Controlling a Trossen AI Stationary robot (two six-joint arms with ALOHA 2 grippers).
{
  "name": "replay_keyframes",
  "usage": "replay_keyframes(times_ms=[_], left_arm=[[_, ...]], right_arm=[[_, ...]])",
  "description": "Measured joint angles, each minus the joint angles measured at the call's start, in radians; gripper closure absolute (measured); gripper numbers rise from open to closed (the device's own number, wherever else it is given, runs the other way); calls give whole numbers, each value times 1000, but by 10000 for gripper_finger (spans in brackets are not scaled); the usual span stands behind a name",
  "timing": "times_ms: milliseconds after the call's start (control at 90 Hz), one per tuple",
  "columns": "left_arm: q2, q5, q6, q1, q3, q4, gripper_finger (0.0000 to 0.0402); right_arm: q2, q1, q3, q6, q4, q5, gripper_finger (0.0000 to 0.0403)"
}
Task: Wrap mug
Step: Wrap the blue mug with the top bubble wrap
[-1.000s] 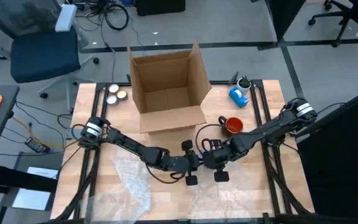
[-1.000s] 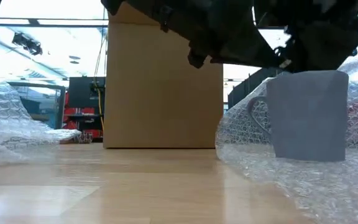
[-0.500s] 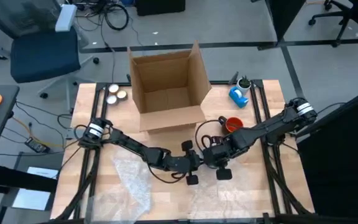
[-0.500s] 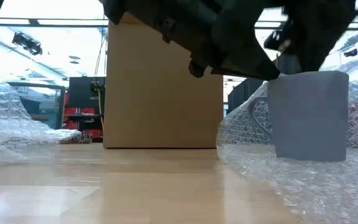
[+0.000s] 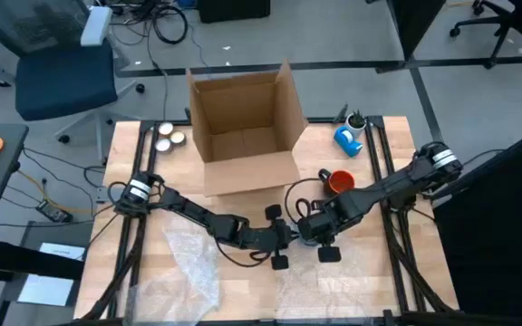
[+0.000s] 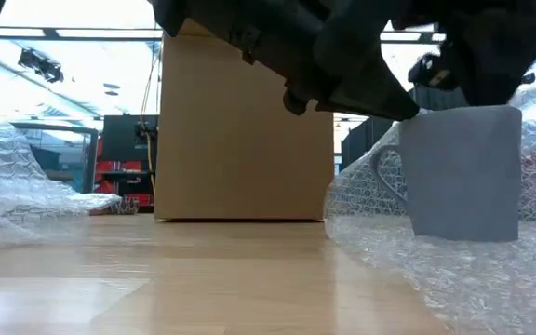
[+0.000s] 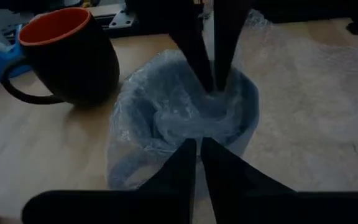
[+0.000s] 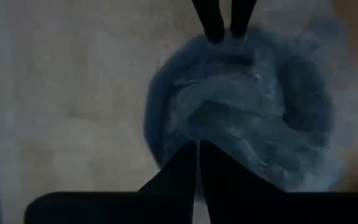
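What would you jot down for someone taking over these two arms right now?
Left gripper and right gripper: both shut, tips pushed into the mouth of the grey mug, tucking clear bubble wrap inside.
The mug stands upright on the bubble-wrap sheet, front centre of the wooden table, before the open cardboard box.
Done: some wrap pushed into the mug.
Left: finish tucking and close the wrap.
A black mug with orange inside waits beside it.

brown cardboard box [image 5: 246, 127]: plain sides, no print I can make out
grey mug on bubble wrap [image 6: 461, 171]: no logo or lettering showing
black mug with orange inside [image 7: 67, 54]: blank too
anything else: nope, nothing readable
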Motion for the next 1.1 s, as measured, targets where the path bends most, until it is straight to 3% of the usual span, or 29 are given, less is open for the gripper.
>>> replay_keyframes(times_ms=[289, 422, 833, 1100], left_arm=[[-63, -15, 56, 0, 53, -157, 386], [-57, -16, 38, 0, 52, -172, 386], [24, 21, -21, -40, 50, -73, 386], [43, 34, -28, -47, 51, -46, 386]], right_arm=[[-1, -12, -157, 11, 234, -1, 403], [-1, -24, -166, 6, 253, -1, 403], [-4, -18, 105, -24, -93, 15, 403], [1, -4, 104, -25, -157, 90, 403]])
